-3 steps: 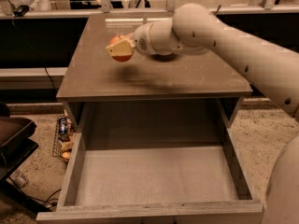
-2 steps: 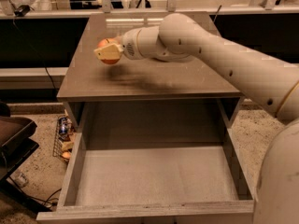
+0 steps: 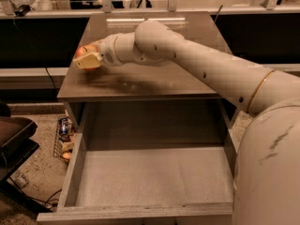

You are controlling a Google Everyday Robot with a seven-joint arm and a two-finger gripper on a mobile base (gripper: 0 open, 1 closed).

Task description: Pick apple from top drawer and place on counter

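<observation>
The apple (image 3: 86, 51), red-orange, is held in my gripper (image 3: 88, 57) above the left edge of the counter (image 3: 150, 78), a glossy brown-grey slab. My gripper is shut on the apple; pale fingers wrap its lower side. My white arm reaches in from the right across the counter. The top drawer (image 3: 77, 172) stands pulled open below the counter, its grey floor bare.
A pale ledge with metal rails (image 3: 154, 8) runs behind the counter. A dark chair or cart (image 3: 14, 144) stands at the left on the speckled floor, with small packets (image 3: 63, 135) and cables beside the drawer's left wall.
My gripper has carried the apple leftward across the counter, from near its middle-left to its left edge. The drawer has stayed open.
</observation>
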